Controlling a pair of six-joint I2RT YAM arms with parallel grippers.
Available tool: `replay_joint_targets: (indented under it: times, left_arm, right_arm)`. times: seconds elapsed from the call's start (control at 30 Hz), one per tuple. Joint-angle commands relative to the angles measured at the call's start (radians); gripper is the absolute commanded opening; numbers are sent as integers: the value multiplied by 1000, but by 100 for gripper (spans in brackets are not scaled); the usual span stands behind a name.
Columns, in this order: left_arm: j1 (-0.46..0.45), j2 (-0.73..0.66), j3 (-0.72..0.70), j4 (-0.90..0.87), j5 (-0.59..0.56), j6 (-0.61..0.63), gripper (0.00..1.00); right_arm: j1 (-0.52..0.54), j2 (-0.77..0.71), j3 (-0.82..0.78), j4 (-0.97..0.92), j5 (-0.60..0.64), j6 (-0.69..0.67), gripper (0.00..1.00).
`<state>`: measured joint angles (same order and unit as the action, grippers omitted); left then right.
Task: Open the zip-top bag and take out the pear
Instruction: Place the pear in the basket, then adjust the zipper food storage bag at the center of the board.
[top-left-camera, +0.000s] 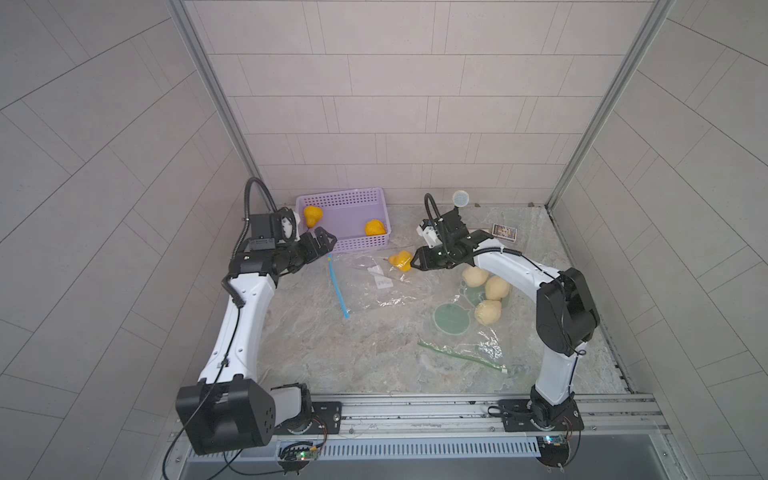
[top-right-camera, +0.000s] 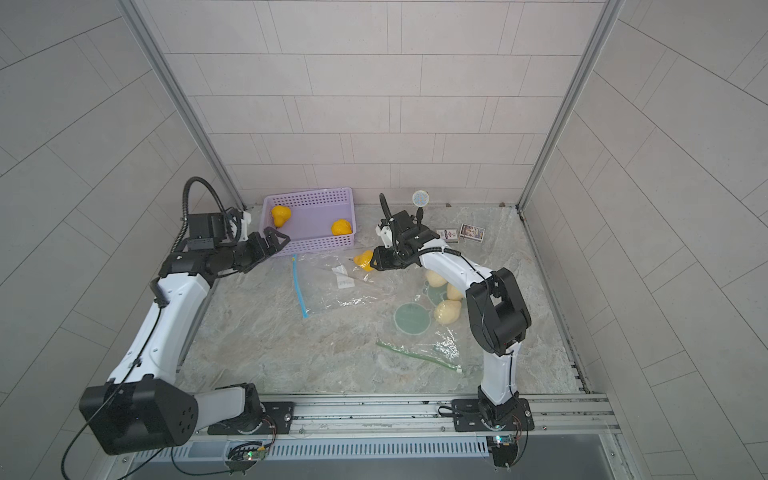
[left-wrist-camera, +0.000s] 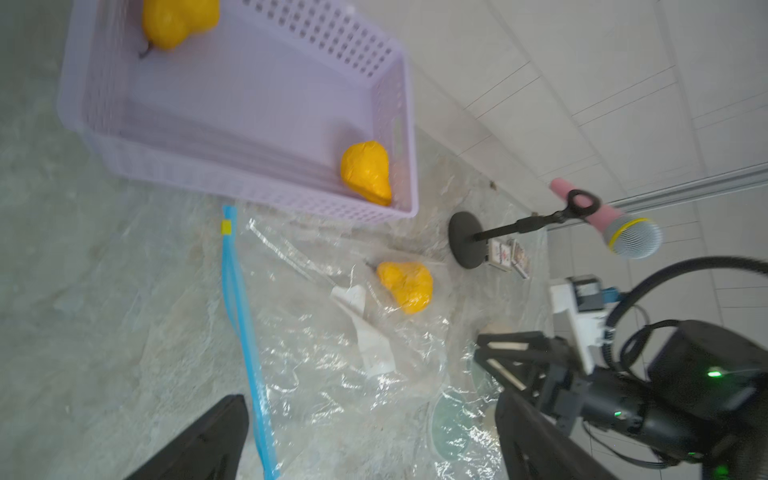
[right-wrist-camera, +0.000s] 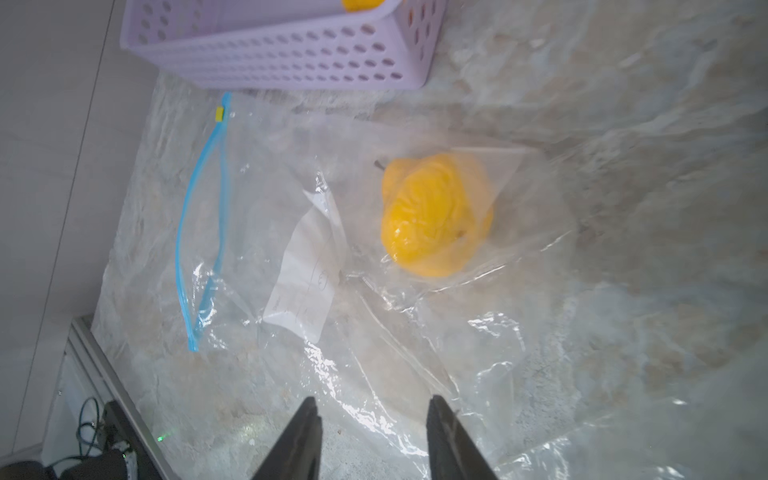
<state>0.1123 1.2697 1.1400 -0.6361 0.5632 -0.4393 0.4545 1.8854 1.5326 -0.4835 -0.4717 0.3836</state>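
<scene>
While the bag (top-left-camera: 365, 291) holds a pear (top-left-camera: 401, 261), the basket (top-left-camera: 357, 198) holds two

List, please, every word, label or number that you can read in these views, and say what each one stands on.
White label on the clear bag: faint handwriting, too blurred to read.
Small printed boxes at the back of the table: print too small to read.
Nothing else in any view carries legible text, so no text can be quoted.
</scene>
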Motion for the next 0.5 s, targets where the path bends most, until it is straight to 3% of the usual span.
replay_joint_targets:
  times: [0.0, 0.1, 0.17, 0.3, 0.47]
  left_arm:
    - [8, 33, -113, -26, -24, 13, 99]
    - [9, 50, -137, -76, -54, 39, 87]
    - [16, 38, -180, -60, -78, 26, 62]
    - [18, 48, -239, -36, -151, 16, 33]
    - [18, 140, -285, 67, -123, -4, 27]
  right_arm:
    - [-66, 79, 55, -40, -29, -56, 50]
    - [-101, 121, 64, -31, -94, -63, 51]
    - [-108, 123, 26, 14, -135, -58, 51]
    - [-106, 126, -14, 42, -145, -57, 49]
    - [-108, 143, -37, 62, -154, -67, 48]
